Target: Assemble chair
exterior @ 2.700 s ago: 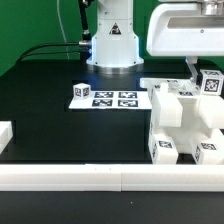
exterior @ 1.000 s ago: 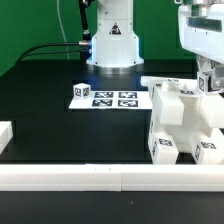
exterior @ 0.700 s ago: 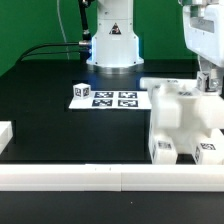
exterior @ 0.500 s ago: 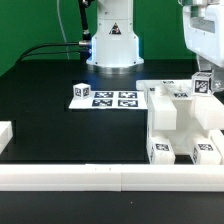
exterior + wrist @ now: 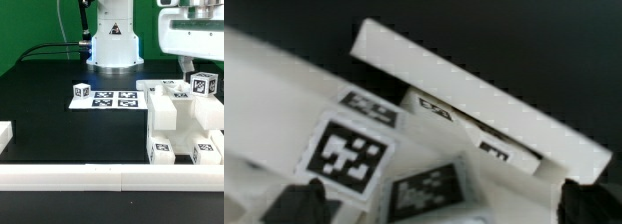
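Note:
The partly built white chair point(image 5: 183, 120) stands at the exterior view's right, by the front rail, with tags on its two front feet. A small tagged cube point(image 5: 205, 84) sits on its top at the back right. My gripper point(image 5: 186, 66) hangs just above the chair's top, with that cube between its open fingers. In the wrist view the gripper point(image 5: 438, 205) is open, its dark fingertips point(image 5: 304, 200) wide apart over tagged white chair parts point(image 5: 349, 155) and a white slab point(image 5: 473, 90). Nothing is held.
The marker board point(image 5: 105, 98) lies flat at mid table, with a small tagged cube point(image 5: 80, 91) at its left end. A long white rail point(image 5: 90, 178) runs along the front edge. The arm's base point(image 5: 112, 40) stands at the back.
My gripper has opened and still hangs above the chair's top back right. The chair shifted slightly, and the tagged cube now shows on its top.

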Motion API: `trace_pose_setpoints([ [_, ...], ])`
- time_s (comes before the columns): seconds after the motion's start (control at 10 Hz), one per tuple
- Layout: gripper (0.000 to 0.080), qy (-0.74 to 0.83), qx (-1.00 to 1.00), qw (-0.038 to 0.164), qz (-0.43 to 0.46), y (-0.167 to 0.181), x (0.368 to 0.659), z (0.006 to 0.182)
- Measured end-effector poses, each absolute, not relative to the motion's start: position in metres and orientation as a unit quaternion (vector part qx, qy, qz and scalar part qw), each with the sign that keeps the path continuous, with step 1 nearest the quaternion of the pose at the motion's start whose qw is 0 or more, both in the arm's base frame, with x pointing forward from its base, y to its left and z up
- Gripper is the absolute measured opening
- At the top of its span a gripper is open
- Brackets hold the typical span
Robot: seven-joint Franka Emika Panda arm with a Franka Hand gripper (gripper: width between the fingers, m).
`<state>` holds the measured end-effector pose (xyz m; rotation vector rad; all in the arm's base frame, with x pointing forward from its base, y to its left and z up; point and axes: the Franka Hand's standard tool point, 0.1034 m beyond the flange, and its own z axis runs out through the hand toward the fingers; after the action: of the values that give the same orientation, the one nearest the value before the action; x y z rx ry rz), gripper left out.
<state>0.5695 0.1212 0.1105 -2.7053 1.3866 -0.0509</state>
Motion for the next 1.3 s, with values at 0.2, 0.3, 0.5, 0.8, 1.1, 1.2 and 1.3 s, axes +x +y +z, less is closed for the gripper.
trace_pose_setpoints([
  [0.2, 0.0649, 0.392, -0.918, 0.049, -0.021, 0.1203, 0.5697, 0.1105],
  [0.3, 0.0649, 0.363, -0.930, 0.048, -0.022, 0.1203, 0.5697, 0.1105],
  [0.5, 0.0543, 0.369, -0.928, 0.049, -0.022, 0.1206, 0.5696, 0.1103],
  [0.8, 0.0278, 0.407, -0.912, 0.050, -0.019, 0.1209, 0.5695, 0.1101],
  [1.1, 0.0278, 0.492, -0.869, 0.052, -0.014, 0.1218, 0.5693, 0.1100],
  [1.2, 0.0278, 0.523, -0.851, 0.053, -0.012, 0.1221, 0.5692, 0.1100],
  [1.3, 0.0278, 0.551, -0.833, 0.053, -0.010, 0.1225, 0.5691, 0.1100],
])
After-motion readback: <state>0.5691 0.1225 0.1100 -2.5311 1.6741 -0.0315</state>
